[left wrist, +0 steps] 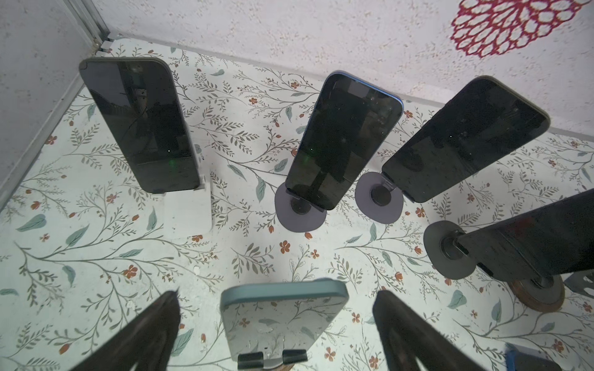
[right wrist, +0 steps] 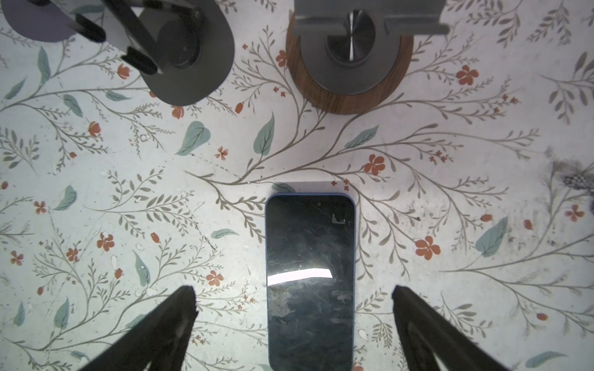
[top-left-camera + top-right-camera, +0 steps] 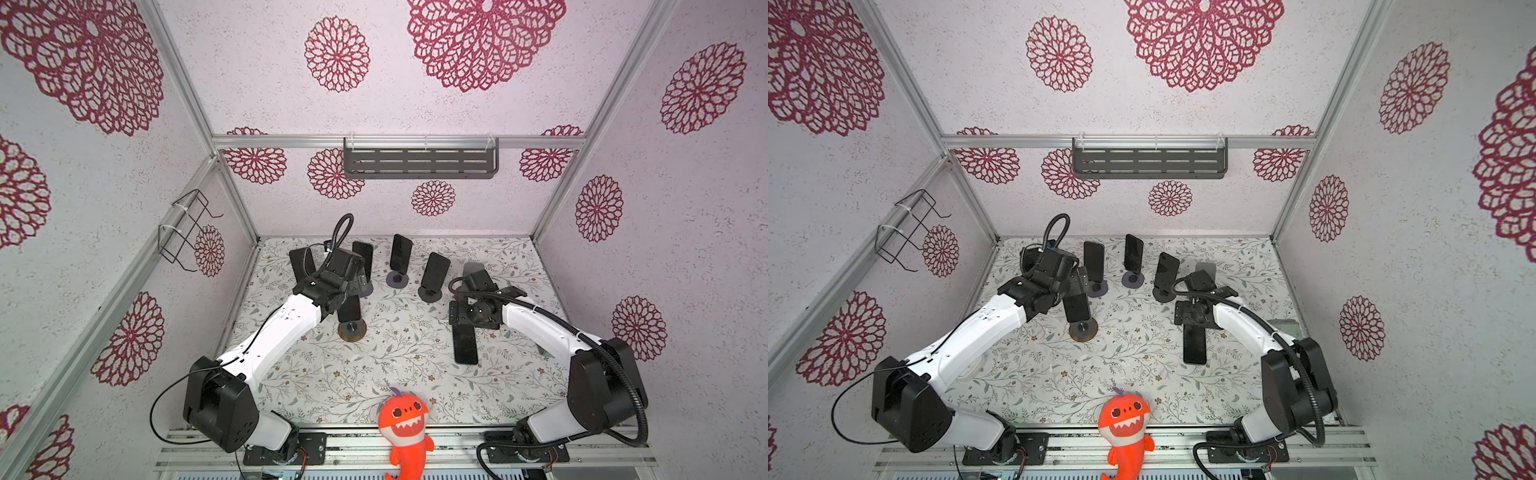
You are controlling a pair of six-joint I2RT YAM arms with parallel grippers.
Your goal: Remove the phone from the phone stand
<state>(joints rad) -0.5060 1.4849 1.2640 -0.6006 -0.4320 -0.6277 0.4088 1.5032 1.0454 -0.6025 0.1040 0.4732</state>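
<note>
- Your left pincer (image 1: 276, 297) stands wide, one jaw on either side of the top edge of the teal-edged phone (image 1: 283, 321), apparently clear of it.
- That phone is upright in its wood-based stand (image 3: 351, 330), left of desk (image 3: 374, 374) centre. Two small clips hold its lower edge. Judgement: the straddle suits a pinch across the width, then a lift up and out of the clips. A sideways pull would likely tip the stand.
- Your right pincer (image 2: 294, 289) is also wide, poised over the flat phone (image 2: 310, 279), which lies screen-up on the desk with nothing gripping it.
- Just beyond, the wood-ringed stand (image 2: 348, 57) shows what looks like a bare cradle, so that removal reads as done.
- Behind the target is a row of standing phones (image 1: 344, 141), with open desk between. The dark leaning one (image 1: 514, 241) is the neighbour to mind as you lift.
- The plush shark (image 3: 405, 424) sits at the near edge, well apart.
</note>
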